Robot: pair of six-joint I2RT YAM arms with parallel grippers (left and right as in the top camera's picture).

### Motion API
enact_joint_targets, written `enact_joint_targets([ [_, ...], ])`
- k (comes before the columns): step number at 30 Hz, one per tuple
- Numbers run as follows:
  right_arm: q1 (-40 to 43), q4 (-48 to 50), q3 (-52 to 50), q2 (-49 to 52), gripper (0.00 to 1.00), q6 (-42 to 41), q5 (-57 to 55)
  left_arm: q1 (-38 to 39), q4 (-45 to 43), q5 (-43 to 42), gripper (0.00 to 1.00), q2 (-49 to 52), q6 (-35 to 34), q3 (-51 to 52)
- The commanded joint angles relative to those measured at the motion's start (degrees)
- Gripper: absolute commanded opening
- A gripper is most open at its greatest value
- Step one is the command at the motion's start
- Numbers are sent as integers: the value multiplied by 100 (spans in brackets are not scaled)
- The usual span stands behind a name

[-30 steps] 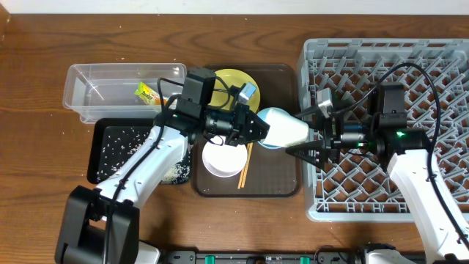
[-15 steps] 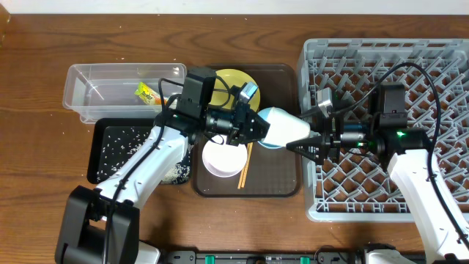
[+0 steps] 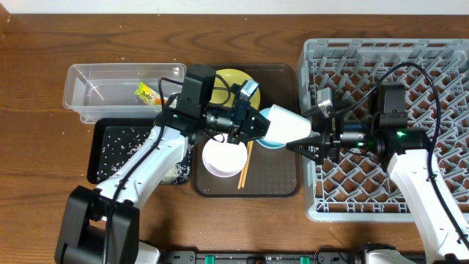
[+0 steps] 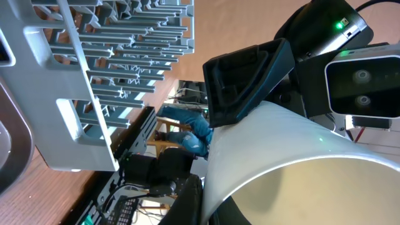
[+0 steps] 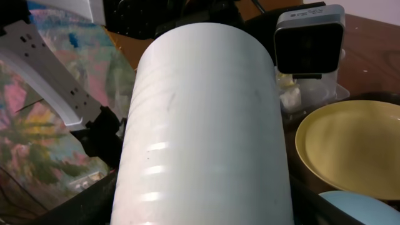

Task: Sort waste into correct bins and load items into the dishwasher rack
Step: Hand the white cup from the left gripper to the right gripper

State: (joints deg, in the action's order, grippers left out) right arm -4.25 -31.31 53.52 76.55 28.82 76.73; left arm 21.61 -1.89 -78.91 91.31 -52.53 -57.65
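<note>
The left gripper [image 3: 256,126] is closed on the mouth end of the pale cup [image 3: 287,125]. In the left wrist view one finger [image 4: 187,200] lies against the outside of the rim, while the other is hidden. The right gripper [image 3: 308,139] comes in from the rack side with its jaws narrowed around the cup's closed end. One black finger [image 4: 250,75] lies flat against the wall, and in the right wrist view dark edges flank the cup low on both sides. It looks like a grip, though how firm cannot be judged.

The cup lies on its side in the air between the two arms. It is over the right part of the brown serving tray [image 3: 282,187], above the light blue bowl [image 3: 271,144] and just left of the dishwasher rack [image 3: 388,51]. On the tray's near left are the white bowl [image 3: 223,160] and the chopsticks [image 3: 245,167], with the yellow plate [image 3: 233,79] at the far side.

This reads as a hand-over, and the danger lies in its timing. If the left jaws let go before the right ones bite properly, the smooth rounded wall could slip out. The cup would then drop onto the blue bowl. If either arm pulls while both are clamped, the cup may twist or squirt free. The rack's left wall is close, so a low carry rightward could clip it.
</note>
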Motion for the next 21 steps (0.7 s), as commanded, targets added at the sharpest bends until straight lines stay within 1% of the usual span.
enact_joint_targets([
  [1, 44, 52, 70, 7, 69, 37, 306, 2, -39, 131, 6, -22, -31, -35],
  [17, 44, 295, 70, 7, 70, -52, 306, 2, -39, 131, 6, -22, -31, -35],
  [19, 44, 315, 70, 7, 68, -70, 306, 2, -39, 131, 6, -22, -31, -35],
  [21, 44, 339, 70, 7, 61, -96, 306, 2, -39, 131, 6, -22, -31, -35],
])
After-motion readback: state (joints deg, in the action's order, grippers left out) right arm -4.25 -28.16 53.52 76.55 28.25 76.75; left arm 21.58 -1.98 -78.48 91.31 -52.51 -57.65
